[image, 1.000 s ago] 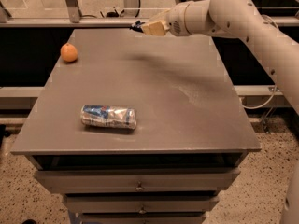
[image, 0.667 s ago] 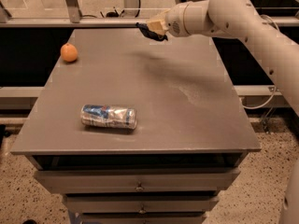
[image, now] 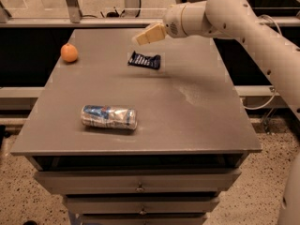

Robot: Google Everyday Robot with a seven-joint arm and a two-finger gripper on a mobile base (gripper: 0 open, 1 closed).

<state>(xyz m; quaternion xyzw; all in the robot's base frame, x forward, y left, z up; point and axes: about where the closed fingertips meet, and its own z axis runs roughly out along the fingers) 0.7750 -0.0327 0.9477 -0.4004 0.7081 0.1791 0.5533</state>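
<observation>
My gripper [image: 140,38] hangs over the back middle of the grey table [image: 187,107], its cream fingers pointing left and down, open and holding nothing. Just below it, apart from the fingertips, is a dark blue snack packet [image: 145,60]. Whether the packet rests on the tabletop or is just above it I cannot tell. A crushed silver and blue can [image: 109,116] lies on its side near the front left. An orange [image: 69,53] sits at the back left corner.
The table stands on a cabinet with drawers [image: 138,186] under its front edge. A rail and metal posts [image: 70,3] run behind the table. My white arm [image: 253,36] reaches in from the right.
The gripper, which held the dark packet at the table's back edge, has let it go. The packet now sits below the fingers, over the tabletop.
</observation>
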